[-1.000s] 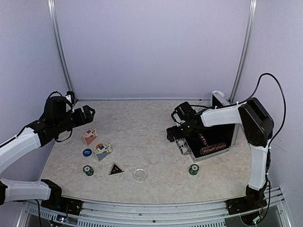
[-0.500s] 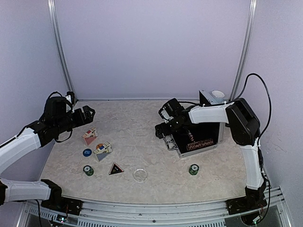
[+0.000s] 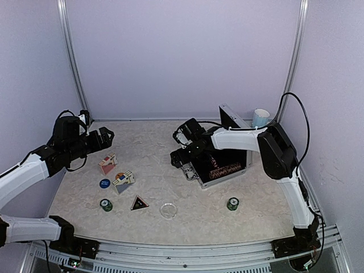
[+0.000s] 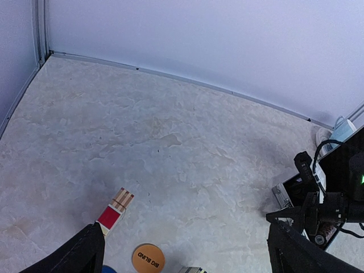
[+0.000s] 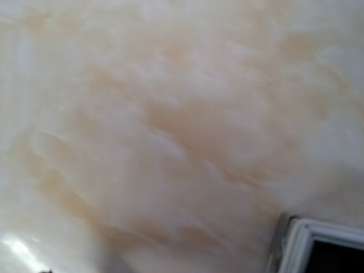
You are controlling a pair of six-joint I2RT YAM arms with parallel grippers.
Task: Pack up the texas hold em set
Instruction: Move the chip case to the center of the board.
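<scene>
The silver briefcase (image 3: 223,168) stands open right of centre, lid (image 3: 230,118) up, chip rows showing in its black lining. My right gripper (image 3: 181,160) is low at its left corner with fingers spread, touching the wall; the right wrist view shows only blurred table and a silver case corner (image 5: 318,242). On the left lie a red deck (image 3: 108,164), a blue deck (image 3: 123,181) with an orange disc on it, a blue disc (image 3: 104,183), a black triangle (image 3: 139,203) and a green chip stack; a clear disc (image 3: 168,210) lies near the front centre and another green chip stack right of centre. My left gripper (image 3: 107,135) hangs open above the red deck (image 4: 114,213), holding nothing.
A light-blue mug (image 3: 260,118) stands behind the case by the right post. Grey walls and metal posts close in the table at the back and sides. The right arm's cable loops over the far right side.
The right gripper has moved left and the open briefcase has slid and turned with it, uncovering the mug behind. The left arm and the loose pieces have not moved.
</scene>
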